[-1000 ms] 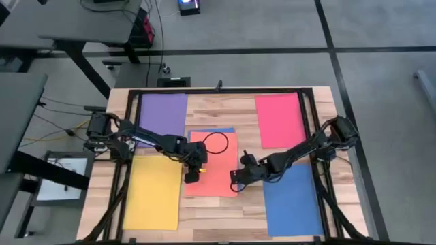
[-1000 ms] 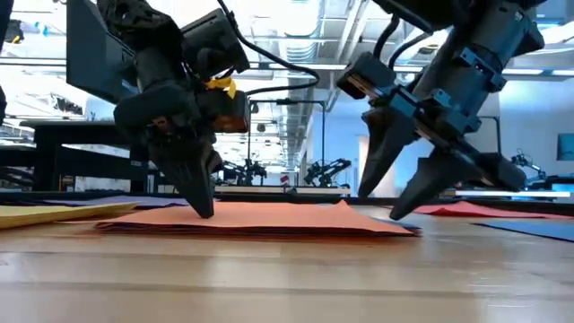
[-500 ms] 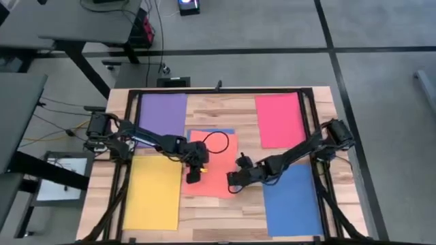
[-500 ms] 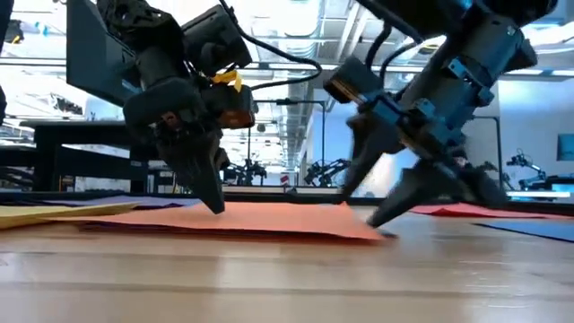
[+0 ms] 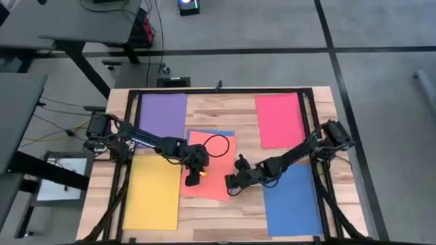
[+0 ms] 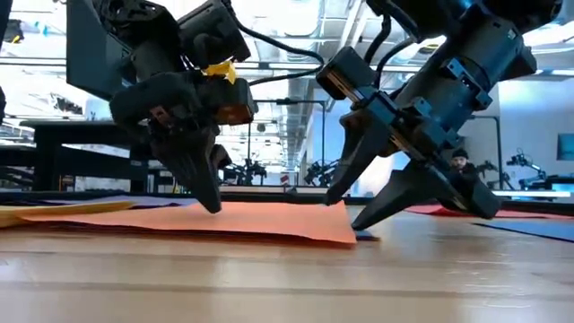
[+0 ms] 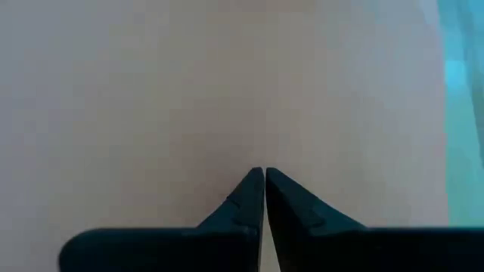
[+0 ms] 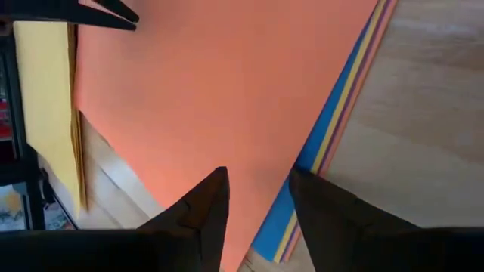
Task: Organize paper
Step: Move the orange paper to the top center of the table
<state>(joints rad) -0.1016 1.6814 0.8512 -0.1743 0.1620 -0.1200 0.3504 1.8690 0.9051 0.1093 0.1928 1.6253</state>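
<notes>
I am pressing the left gripper (image 5: 191, 182)'s closed fingers lightly on the salmon-orange sheet (image 5: 214, 175), holding it flat while the right gripper (image 5: 230, 188)'s open fingers are at the sheet's edge.

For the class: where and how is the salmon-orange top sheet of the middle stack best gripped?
Judged from the low view: grip the salmon-orange sheet by its lifted near-right corner, coming in level from the right side. That edge overhangs, while the left gripper pins the rest flat. The right gripper is open there.

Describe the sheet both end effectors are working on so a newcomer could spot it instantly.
Look at the middle of the wooden table, between the yellow sheet and blue sheet. The salmon-orange sheet lies there, topping a stack, with other coloured edges peeking out beneath.
</notes>
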